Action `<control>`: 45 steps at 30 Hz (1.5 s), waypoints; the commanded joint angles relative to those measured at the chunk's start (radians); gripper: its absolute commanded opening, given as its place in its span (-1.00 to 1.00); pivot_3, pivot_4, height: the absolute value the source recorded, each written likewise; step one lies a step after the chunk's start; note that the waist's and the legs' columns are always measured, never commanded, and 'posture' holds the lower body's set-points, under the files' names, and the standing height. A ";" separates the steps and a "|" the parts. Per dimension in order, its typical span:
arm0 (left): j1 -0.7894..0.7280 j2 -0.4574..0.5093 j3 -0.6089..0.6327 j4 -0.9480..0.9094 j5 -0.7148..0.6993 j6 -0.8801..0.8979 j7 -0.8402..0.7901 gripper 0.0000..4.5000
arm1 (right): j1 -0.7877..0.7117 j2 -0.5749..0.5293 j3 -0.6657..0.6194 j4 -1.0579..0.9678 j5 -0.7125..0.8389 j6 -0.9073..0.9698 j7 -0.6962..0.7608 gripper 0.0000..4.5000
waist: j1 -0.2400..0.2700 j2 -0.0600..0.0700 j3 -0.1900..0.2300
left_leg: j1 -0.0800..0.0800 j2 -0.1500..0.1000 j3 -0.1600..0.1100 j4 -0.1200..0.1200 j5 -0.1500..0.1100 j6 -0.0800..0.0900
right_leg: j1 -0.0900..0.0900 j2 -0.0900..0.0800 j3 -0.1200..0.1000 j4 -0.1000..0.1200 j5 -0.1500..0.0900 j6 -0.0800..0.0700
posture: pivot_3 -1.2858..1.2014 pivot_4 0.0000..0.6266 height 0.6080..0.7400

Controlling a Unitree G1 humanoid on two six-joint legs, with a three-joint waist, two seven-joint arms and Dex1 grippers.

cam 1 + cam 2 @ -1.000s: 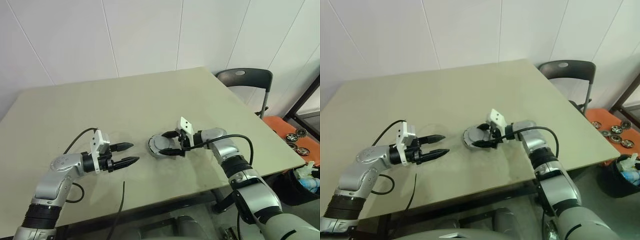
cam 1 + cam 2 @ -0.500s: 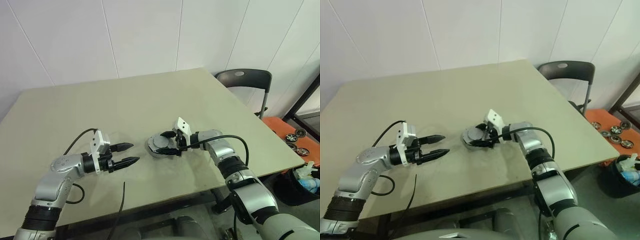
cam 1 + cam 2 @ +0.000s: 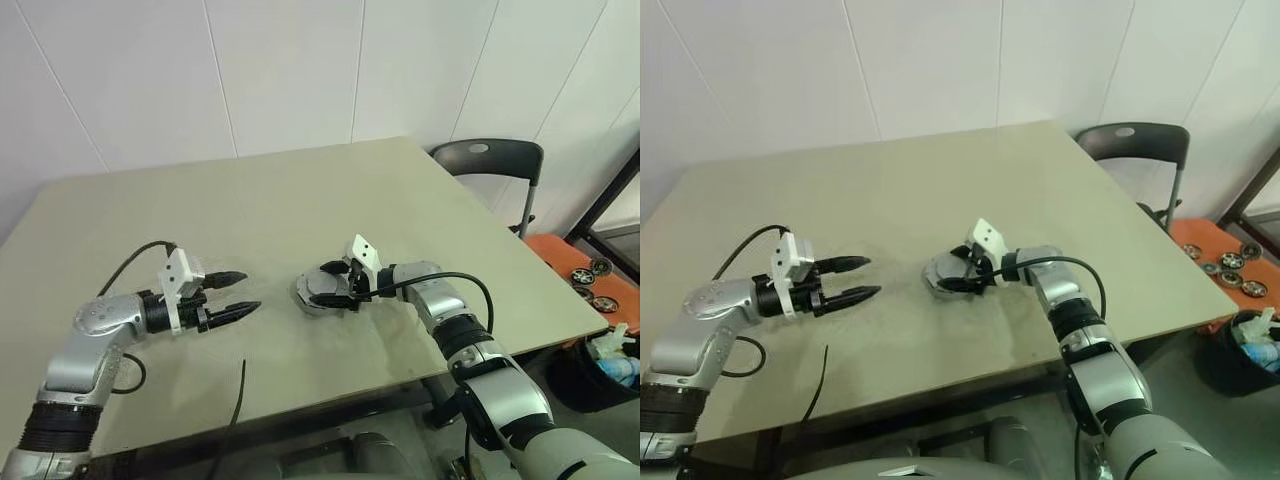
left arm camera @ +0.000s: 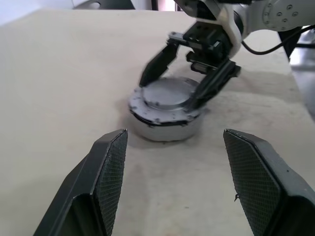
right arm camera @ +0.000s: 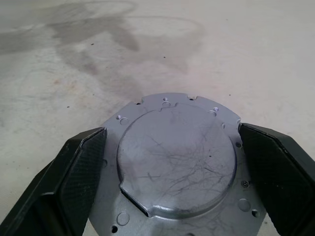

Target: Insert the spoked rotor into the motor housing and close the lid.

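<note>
The motor housing (image 4: 167,129), a short silver-grey cup, stands mid-table. The lid (image 5: 177,157), a flat grey plate with a raised round centre and small rim holes, lies on top of it. My right gripper (image 3: 322,284) reaches in from the right, one black finger against each side of the lid's rim, shut on it. My left gripper (image 3: 250,290) hovers open over the table, well to the left of the housing and pointing at it, with nothing between its fingers. The spoked rotor is out of view.
The beige table (image 3: 300,200) has a loose black cable (image 3: 238,400) hanging at its front edge. A dark chair (image 3: 490,160) stands at the far right corner. Beyond the right edge, an orange tray (image 3: 590,270) holds small wheels.
My left gripper has drawn back to the left, away from the housing, still open. The right gripper stays around the lid.
</note>
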 commanded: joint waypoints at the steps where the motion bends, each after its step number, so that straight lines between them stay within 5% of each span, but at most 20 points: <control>1: -0.014 0.005 0.022 0.000 -0.001 -0.026 -0.007 0.47 | 0.001 0.009 0.006 0.016 -0.008 0.004 0.006 0.98 | 0.000 0.000 0.000 | 0.000 0.000 0.000 0.000 0.000 0.000 | 0.000 0.000 0.000 0.000 0.000 0.000 | 0.03 -1.00 1.00; 5: -0.007 -0.004 0.017 -0.009 -0.003 -0.026 0.001 0.47 | -0.005 0.005 0.010 0.034 -0.020 -0.015 -0.001 0.74 | 0.001 0.000 0.000 | 0.000 0.000 0.000 0.000 0.000 0.000 | 0.000 0.000 0.000 0.000 0.001 0.001 | 0.03 -1.00 1.00; 8: -0.005 -0.006 0.019 -0.011 -0.006 -0.025 0.003 0.47 | -0.008 0.002 0.015 0.044 -0.026 -0.011 0.000 0.36 | 0.001 0.000 0.000 | 0.000 0.000 0.000 0.000 0.000 0.000 | 0.000 0.000 0.000 0.000 0.001 0.001 | 0.03 -1.00 1.00; 24: 0.020 0.007 0.052 -0.028 -0.027 -0.008 0.000 0.47 | -0.022 0.022 -0.007 0.055 -0.019 -0.001 -0.021 0.35 | 0.000 0.000 0.000 | 0.005 0.000 0.000 0.000 0.000 0.000 | 0.005 0.000 0.000 0.000 -0.001 0.000 | 0.03 -1.00 1.00; 29: 0.017 -0.012 0.043 -0.019 -0.019 -0.016 0.003 0.47 | -0.066 0.065 -0.075 0.036 0.048 0.157 -0.068 0.35 | -0.003 0.000 0.000 | 0.014 0.001 -0.001 -0.001 0.000 0.000 | 0.008 0.001 0.001 0.001 -0.001 0.000 | 0.03 -1.00 1.00; 45: 0.025 -0.019 0.050 -0.022 -0.019 -0.017 0.008 0.47 | -0.038 0.026 -0.016 0.003 0.003 0.173 -0.005 0.35 | -0.001 0.000 0.000 | 0.015 0.001 -0.001 -0.004 0.000 0.000 | 0.007 0.001 0.000 -0.001 -0.001 0.000 | 0.03 -1.00 1.00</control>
